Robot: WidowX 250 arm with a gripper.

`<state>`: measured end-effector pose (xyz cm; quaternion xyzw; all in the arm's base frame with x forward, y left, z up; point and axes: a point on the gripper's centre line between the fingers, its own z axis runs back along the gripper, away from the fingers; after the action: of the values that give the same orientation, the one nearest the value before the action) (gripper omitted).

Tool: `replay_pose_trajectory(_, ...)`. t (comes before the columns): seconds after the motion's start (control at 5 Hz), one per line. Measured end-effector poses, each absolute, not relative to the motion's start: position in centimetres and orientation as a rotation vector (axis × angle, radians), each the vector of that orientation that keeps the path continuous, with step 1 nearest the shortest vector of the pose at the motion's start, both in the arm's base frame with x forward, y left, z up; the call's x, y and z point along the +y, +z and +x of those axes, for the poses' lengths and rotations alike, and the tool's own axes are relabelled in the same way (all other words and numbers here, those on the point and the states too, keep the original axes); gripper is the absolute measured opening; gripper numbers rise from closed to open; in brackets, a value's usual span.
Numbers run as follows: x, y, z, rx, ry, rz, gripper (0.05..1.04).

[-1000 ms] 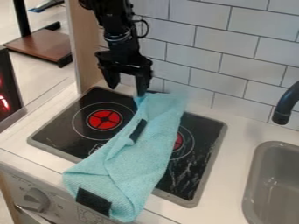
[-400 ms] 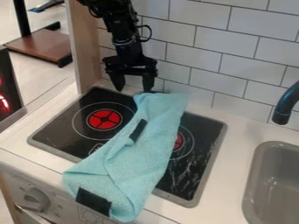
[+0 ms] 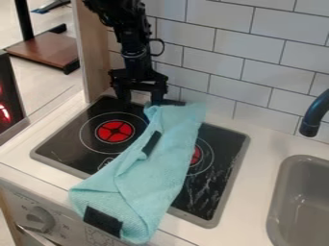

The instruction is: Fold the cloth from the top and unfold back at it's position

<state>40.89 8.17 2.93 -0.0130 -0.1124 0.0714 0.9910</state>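
White tiles [image 3: 218, 45] back the pale counter [image 3: 262, 150], which runs between sink [image 3: 277, 192] and stove [image 3: 67, 141]. Across the stove, the blue cloth [image 3: 154, 168] slants past the front edge; by its far end, the gripper's [image 3: 141, 102] jaws stand wide apart, gripping nothing.

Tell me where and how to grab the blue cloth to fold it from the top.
Pinch the cloth by its far-end corner on the picture's left, coming down from above. That looks best: the far end is narrow, its corner sticks out as a small tip, and the open claw hangs right by it. The thin fabric should pinch easily.
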Motion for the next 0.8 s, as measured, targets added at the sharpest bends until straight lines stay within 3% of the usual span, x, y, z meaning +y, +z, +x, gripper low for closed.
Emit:
replay_pose_trajectory(0.2, 8.07, 2.51, 41.16, -0.213, 0.123, 0.025, 0.661)
replay_pose_trajectory(0.4, 7.99, 2.47, 41.23, -0.225, 0.133, 0.031, 0.398)
replay_pose_trajectory(0.6, 7.95, 2.46, 41.08, -0.231, 0.134, 0.031, 0.191)
replay_pose_trajectory(0.8, 7.83, 2.5, 40.97, -0.236, 0.128, 0.027, 0.068)
